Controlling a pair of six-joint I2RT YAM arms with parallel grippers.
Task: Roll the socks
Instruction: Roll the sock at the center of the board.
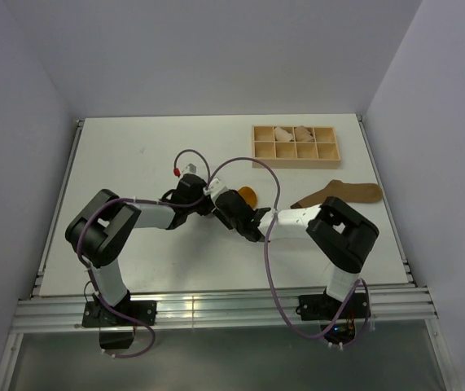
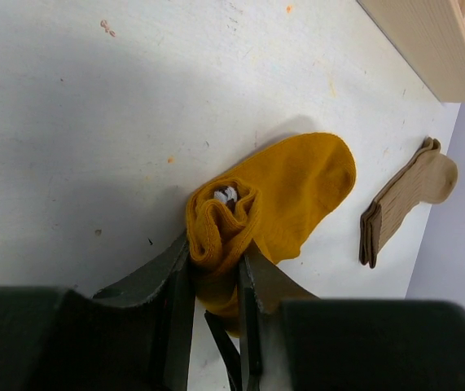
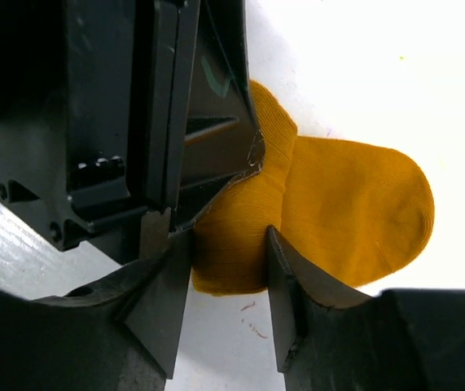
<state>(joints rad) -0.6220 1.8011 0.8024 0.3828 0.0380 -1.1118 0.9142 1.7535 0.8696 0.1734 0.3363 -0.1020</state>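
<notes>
Left wrist view: the left pincer [image 2: 214,259] was clamped on the bunched, partly rolled cuff end of the mustard-orange knitted sock [image 2: 297,187]. A scrap of white-and-dark stripe showed inside the roll.
Right pincer [image 3: 225,273]: its jaws stood apart, straddling the same sock just beside the left one. Fabric lay between them, but I could not see it pinched.
Sock's place: it sat in the middle of the white desk [image 1: 134,163], toe end flat and unrolled, pointing toward the wooden compartment tray [image 1: 256,145].
Second sock: the flat tan-brown ribbed sock [image 1: 338,194] lay well apart to the right, untouched.
Risk, collision: the two pincers were nearly touching, so a small misjudged move could knock them together.
Risk, unrolling: if the left let go before the right had hold, the loose roll would likely spring open.
Risk, dragging: a pull along the desk might slide the flat toe rather than wind it.
Risk, snag: the soft knit could catch between the crowded fingers.
</notes>
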